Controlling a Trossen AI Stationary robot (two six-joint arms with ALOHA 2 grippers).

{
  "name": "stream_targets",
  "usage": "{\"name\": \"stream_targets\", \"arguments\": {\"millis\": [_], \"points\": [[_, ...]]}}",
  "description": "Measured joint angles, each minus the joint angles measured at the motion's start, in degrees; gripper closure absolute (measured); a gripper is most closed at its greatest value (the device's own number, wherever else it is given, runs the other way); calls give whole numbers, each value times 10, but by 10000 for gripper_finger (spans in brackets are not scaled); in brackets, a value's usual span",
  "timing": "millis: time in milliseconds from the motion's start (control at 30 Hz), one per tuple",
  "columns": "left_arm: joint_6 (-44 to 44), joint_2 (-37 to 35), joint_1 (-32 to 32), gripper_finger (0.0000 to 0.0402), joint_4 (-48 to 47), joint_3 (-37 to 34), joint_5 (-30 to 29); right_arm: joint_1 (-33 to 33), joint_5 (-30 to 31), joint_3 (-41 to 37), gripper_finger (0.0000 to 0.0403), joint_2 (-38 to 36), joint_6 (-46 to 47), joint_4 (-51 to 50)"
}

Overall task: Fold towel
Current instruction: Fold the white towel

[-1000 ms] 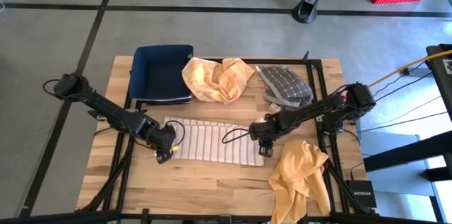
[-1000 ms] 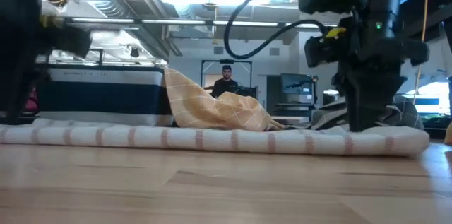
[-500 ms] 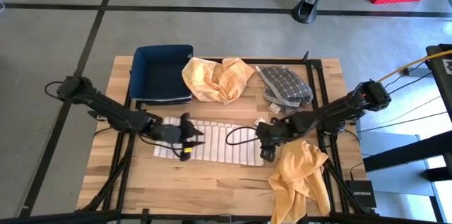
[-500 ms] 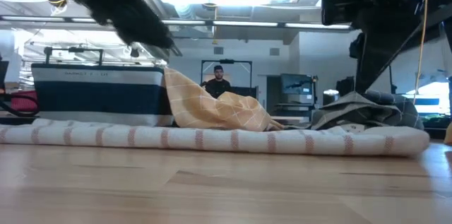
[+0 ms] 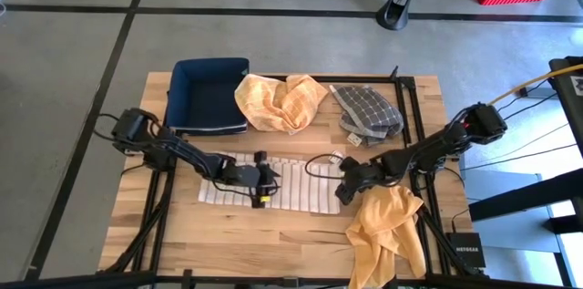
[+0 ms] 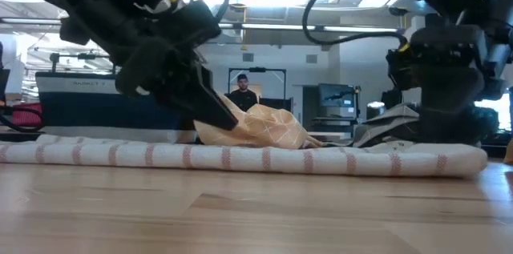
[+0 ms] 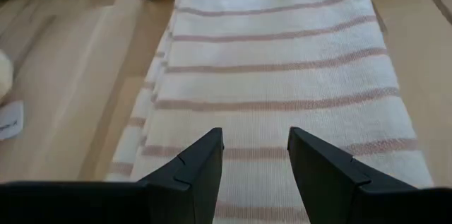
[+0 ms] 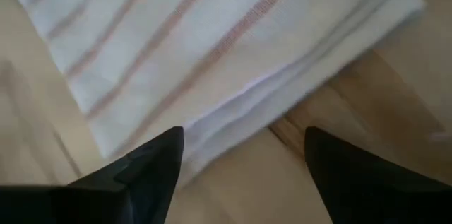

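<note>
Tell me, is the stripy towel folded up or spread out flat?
Folded. The striped towel lies as a long narrow band on the table, and the right wrist view shows stacked layers at its edge.

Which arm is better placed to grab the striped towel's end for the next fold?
Probably the right. Its open claw sits at the striped towel's right edge, layered edge in wrist view. The left claw hovers mid-towel, away from either end.
</note>
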Motion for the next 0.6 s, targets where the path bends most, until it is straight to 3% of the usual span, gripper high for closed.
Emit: {"name": "stream_targets", "arguments": {"millis": [267,467,600], "points": [[67,21,3,247,6,25,5,0,12,-60,116,1,78,140],[26,27,35,247,6,37,109,1,35,-61,117,6,123,172],[17,54,54,247,2,62,126,1,45,-61,117,7,142,188]]}}
